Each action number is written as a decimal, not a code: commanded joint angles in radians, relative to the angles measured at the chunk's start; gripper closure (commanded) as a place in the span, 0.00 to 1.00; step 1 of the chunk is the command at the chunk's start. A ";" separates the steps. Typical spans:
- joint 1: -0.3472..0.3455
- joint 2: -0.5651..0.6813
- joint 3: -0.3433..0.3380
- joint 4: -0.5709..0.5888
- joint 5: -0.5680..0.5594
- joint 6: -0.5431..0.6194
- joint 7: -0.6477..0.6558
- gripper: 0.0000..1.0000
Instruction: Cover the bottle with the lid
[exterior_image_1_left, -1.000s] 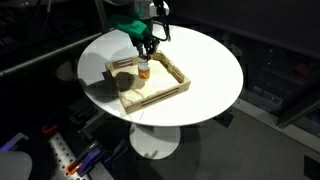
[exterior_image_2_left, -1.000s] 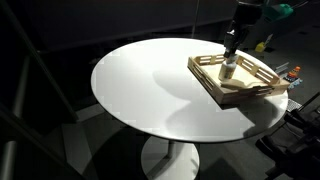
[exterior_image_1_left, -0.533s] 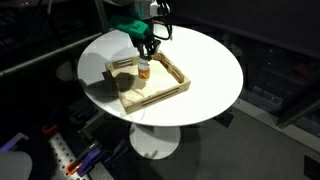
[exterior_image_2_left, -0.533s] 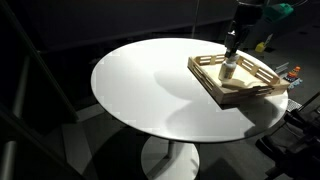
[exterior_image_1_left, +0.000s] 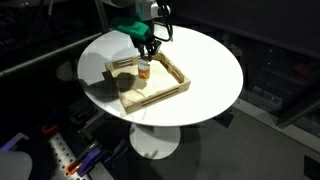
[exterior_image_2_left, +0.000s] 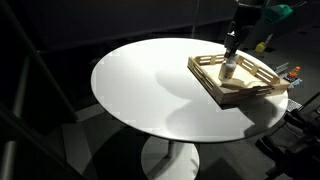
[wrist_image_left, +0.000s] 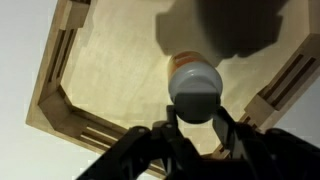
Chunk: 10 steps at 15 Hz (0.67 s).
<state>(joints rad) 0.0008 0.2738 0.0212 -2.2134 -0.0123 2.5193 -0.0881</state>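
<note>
The amber bottle stands upright inside the wooden tray, also seen in the other exterior view. My gripper hangs straight over it, fingers pointing down. In the wrist view the round white lid sits between my two fingertips, which press against its sides. The lid hides part of the bottle's body there. In both exterior views the lid rests at the bottle's top, between the fingertips.
The tray lies on a round white table, near its edge. The tray has raised wooden walls around the bottle. Dark floor and clutter surround the table. Yellow and orange items lie beyond the tray.
</note>
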 joint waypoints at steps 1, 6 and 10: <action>-0.003 0.001 0.000 0.002 -0.007 0.014 -0.015 0.83; -0.007 0.001 0.008 -0.004 0.009 0.018 -0.026 0.84; -0.011 0.002 0.015 -0.005 0.023 0.018 -0.035 0.84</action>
<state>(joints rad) 0.0008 0.2779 0.0253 -2.2134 -0.0108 2.5268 -0.0898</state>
